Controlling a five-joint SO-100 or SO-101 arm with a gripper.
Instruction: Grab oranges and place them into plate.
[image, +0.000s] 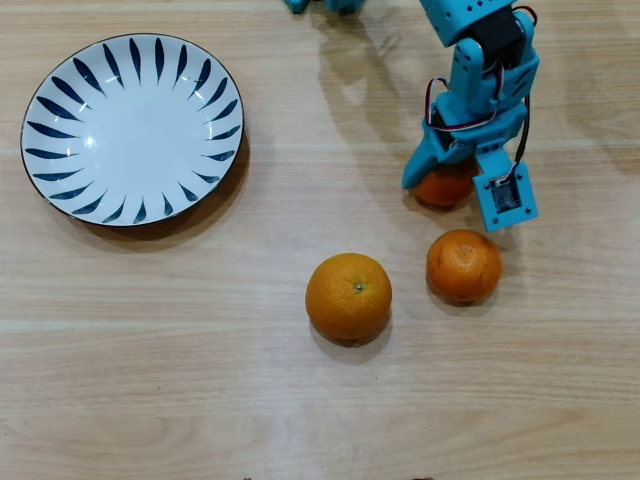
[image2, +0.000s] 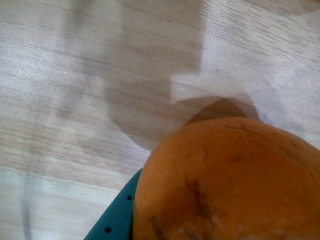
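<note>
The blue arm (image: 480, 60) reaches down from the overhead view's top edge, its gripper (image: 452, 180) closed around an orange (image: 443, 187).

The tabletop (image: 200, 380) is pale wood grain with a slight sheen. The plate (image: 60, 110) is glossy glazed ceramic. The oranges (image: 348, 297) have dimpled, faintly shiny skin. The gripper (image: 455, 185) is smooth teal plastic.
</note>
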